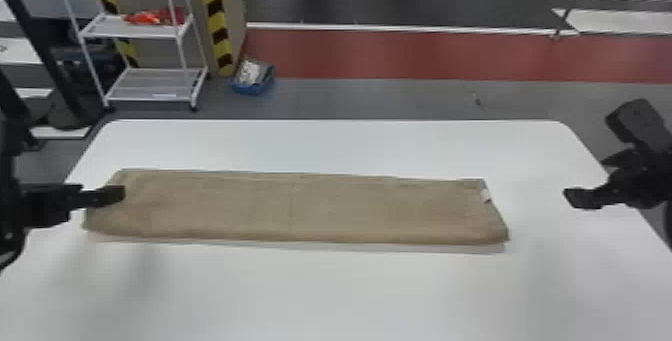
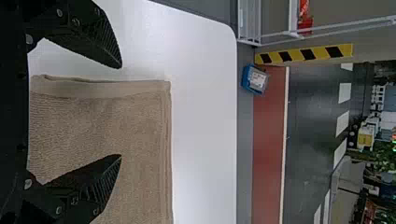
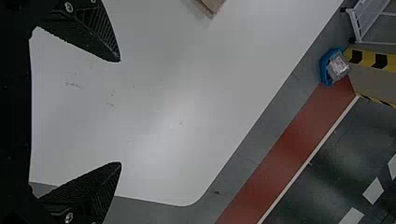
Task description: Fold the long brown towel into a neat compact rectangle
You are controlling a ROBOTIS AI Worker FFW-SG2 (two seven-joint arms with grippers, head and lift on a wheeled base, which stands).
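Ridged left claw, wide, over nubby oblong brown towel; right claw, wide, over table

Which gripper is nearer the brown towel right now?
Left. The left gripper, open, is above the left end of the towel; the right gripper, also open, is over the table beyond the right end, with a clear gap.

From the robot's head, one view faces forward and down across the tabletop, while sideways-turned wrist views look outward from nearer, the left over one end of the towel, the right past the other, all sharing the blue bin and red floor strip.
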